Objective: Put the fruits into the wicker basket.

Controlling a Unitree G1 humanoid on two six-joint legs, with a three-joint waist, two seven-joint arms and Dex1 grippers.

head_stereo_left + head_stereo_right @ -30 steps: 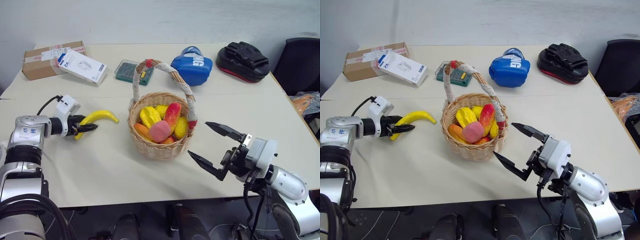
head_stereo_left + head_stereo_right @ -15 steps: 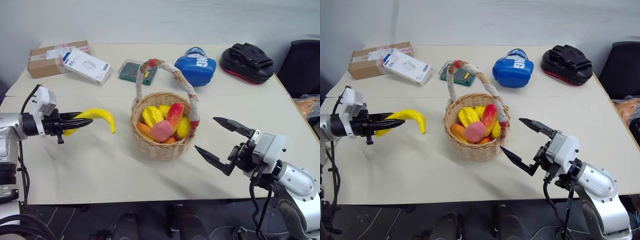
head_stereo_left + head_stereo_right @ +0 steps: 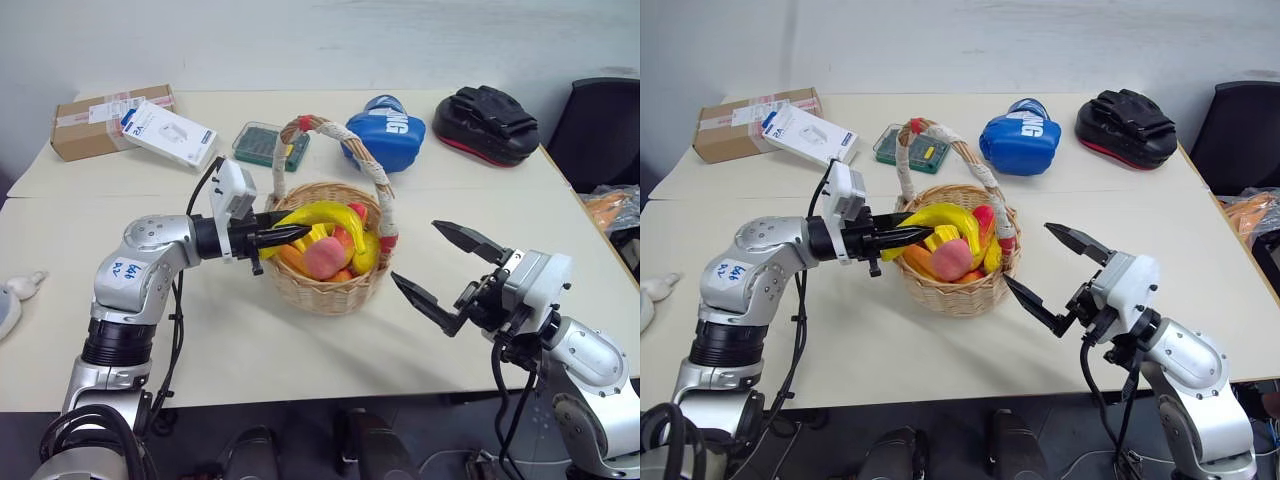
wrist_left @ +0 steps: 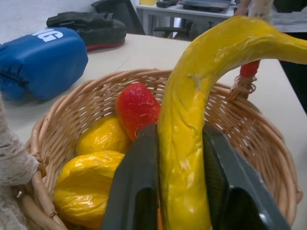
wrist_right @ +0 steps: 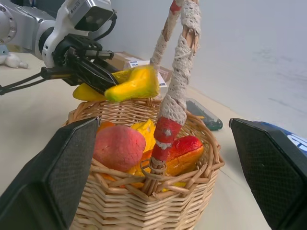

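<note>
- My left gripper (image 3: 285, 236) is clamped on the banana (image 3: 325, 214); in the left wrist view both black fingers (image 4: 136, 184) press against the banana's lower length, one on each side.
- The banana is held in the air above the wicker basket (image 3: 330, 292), its curved yellow body arching over the near rim and across the fruit inside. It is not resting on the contents.
- The left gripper points roughly level toward the basket, fingertips just at the rim on the basket's left side.
- My right gripper (image 3: 438, 268) stands wide open and holds nothing. Its two black fingers (image 3: 420, 298) are spread well apart, just beside the basket on its right, not touching it.
- In the right wrist view the basket sits between the spread right fingers, with its handle (image 5: 175, 88) upright, wrapped in white with a red band at its base.
- The peach (image 3: 322, 258) lies inside the basket toward the front, pink-orange and rounded, among yellow fruits (image 4: 88, 189) and a red fruit (image 4: 138, 106).
- The basket stands upright on the beige table (image 3: 230, 340), near its middle.
- Behind the basket, well apart: a blue boxing glove (image 3: 385, 129), a black punch mitt (image 3: 487, 120), a green case (image 3: 262, 143), a white box (image 3: 168, 133) lying on a cardboard box (image 3: 85, 125).
- A small white object (image 3: 12, 298) lies at the table's left edge; I cannot tell what it is.
</note>
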